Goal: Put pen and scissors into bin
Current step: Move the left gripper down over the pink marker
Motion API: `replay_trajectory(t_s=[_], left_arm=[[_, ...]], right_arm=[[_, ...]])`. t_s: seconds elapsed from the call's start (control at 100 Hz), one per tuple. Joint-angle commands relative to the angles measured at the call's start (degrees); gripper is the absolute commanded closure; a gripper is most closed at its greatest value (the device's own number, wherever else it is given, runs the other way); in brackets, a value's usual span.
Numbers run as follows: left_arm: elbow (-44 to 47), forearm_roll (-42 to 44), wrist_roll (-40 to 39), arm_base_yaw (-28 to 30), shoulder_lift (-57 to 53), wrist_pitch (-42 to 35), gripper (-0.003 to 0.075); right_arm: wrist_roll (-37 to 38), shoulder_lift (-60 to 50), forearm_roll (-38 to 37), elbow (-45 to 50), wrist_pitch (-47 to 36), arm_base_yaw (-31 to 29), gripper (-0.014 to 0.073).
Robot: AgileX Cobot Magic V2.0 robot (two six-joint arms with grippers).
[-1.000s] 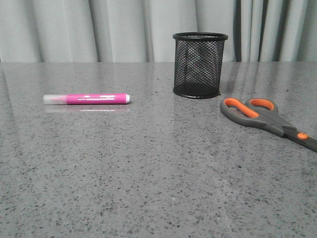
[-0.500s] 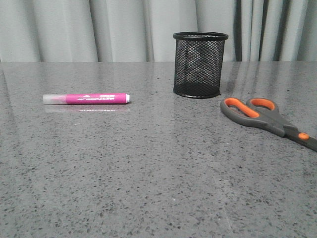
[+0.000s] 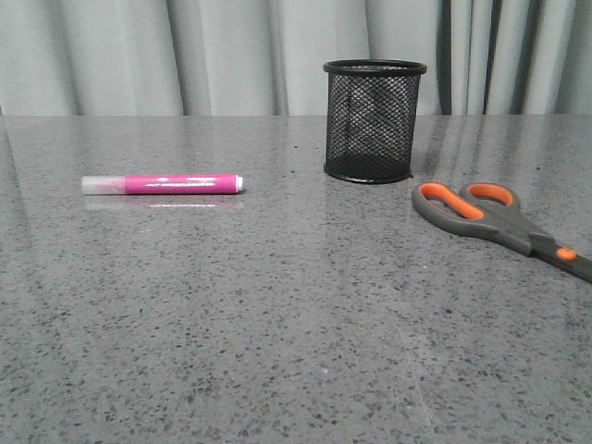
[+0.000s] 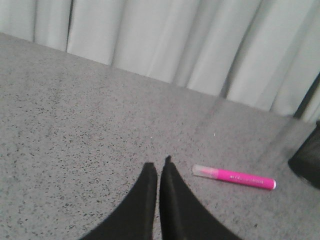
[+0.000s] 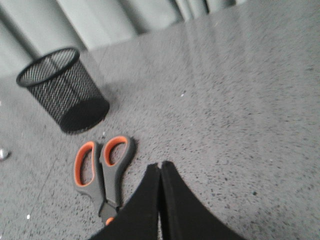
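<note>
The magenta pen (image 3: 163,184) lies flat on the grey table at the left, whitish cap pointing left; it also shows in the left wrist view as the pen (image 4: 234,177). My left gripper (image 4: 158,164) is shut and empty, held high over the table, still well away from the pen. The grey scissors (image 3: 495,222) with orange loop linings lie at the right, blades running off the frame edge. In the right wrist view the scissors (image 5: 102,172) lie beside my right gripper (image 5: 161,164), which is shut and empty. The black mesh bin (image 3: 373,120) stands upright behind them; the right wrist view also catches this bin (image 5: 65,90).
The speckled grey table (image 3: 277,314) runs back to pale pleated curtains (image 3: 185,55). Neither arm shows in the front view.
</note>
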Motion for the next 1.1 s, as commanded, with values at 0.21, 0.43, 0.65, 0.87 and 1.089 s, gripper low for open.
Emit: replay_trajectory(t_s=[0.21, 0.43, 0.65, 0.87, 1.089], left_arm=[[-15.8, -0.1, 7.9, -0.1, 16.2, 11.0, 0.0739], [-17.6, -8.8, 17.1, -0.1, 22.1, 11.1, 0.0703], [-17.6, -26.3, 31.4, -0.1, 28.0, 11.8, 0.0402], [-18.2, -41.4, 51.4, -0.1, 34.0, 16.3, 0.0363], [-25.8, -42.6, 66.0, -0.1, 45.1, 26.2, 0.0366]], right_arm=[[-5.5, 16.3, 0.2, -15.0, 7.7, -0.2, 0.0663], [-8.7, 17.4, 0.4, -17.7, 9.8, 1.3, 0.0637], [-8.8, 17.4, 0.4, -17.8, 10.9, 2.2, 0.0307], [-8.8, 17.4, 0.4, -17.8, 11.1, 2.2, 0.0141], [-9.5, 17.4, 0.4, -17.8, 11.3, 2.2, 0.0141]])
